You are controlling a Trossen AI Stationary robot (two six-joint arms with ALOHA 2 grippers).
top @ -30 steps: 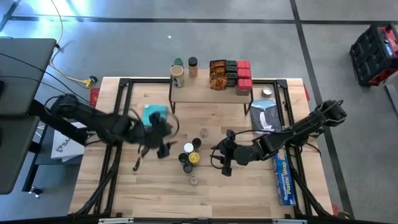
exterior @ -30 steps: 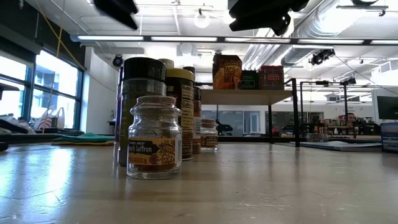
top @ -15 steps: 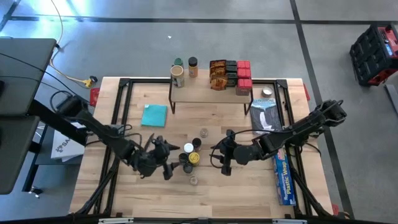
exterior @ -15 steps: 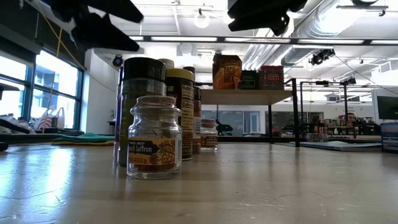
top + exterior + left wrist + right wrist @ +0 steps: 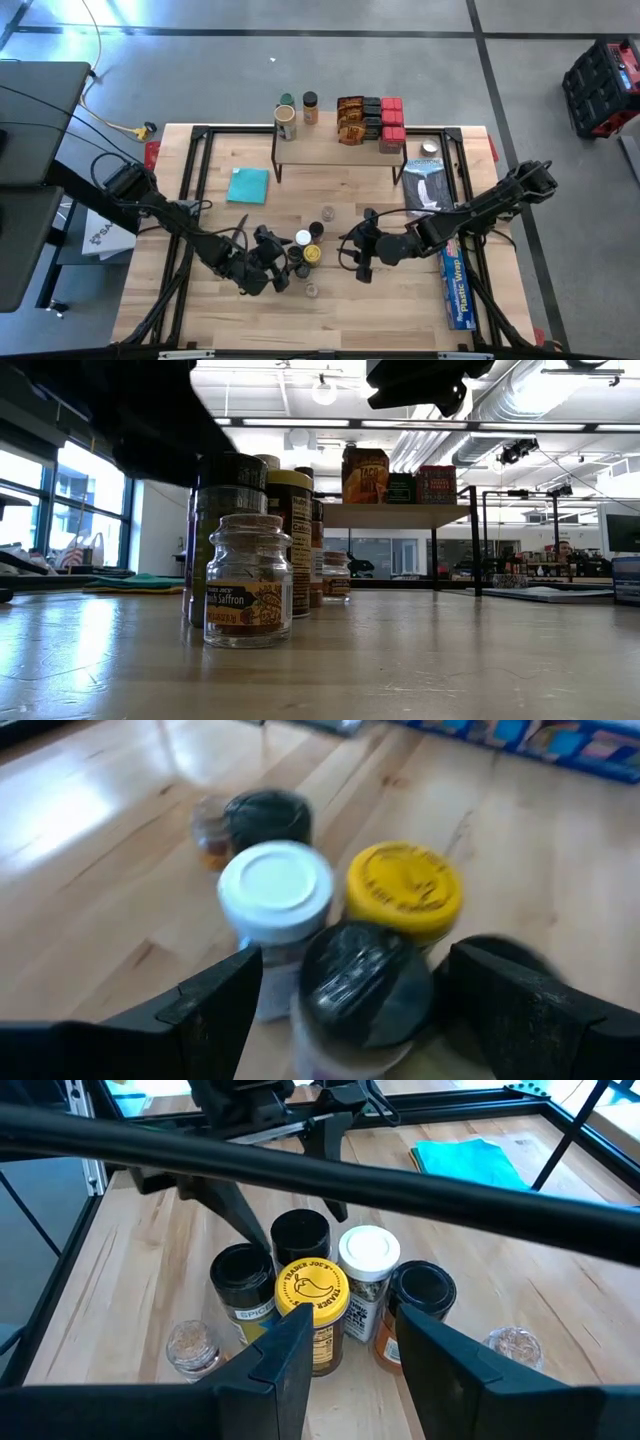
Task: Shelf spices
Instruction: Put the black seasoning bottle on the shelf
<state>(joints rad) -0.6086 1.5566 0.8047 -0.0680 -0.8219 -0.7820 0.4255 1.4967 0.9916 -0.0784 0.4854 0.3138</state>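
Left gripper [image 5: 345,995] — fingers apart — straddles a black-lidded spice jar [image 5: 362,982] at lower centre. Right gripper [image 5: 362,252] waits mid-frame; grip unclear.

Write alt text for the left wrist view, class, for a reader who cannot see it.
The left gripper hangs with its two dark fingers open around a black-lidded jar in a tight cluster of spice jars on the wooden table. Beside it stand a white-lidded jar, a yellow-lidded jar and another black-lidded jar.
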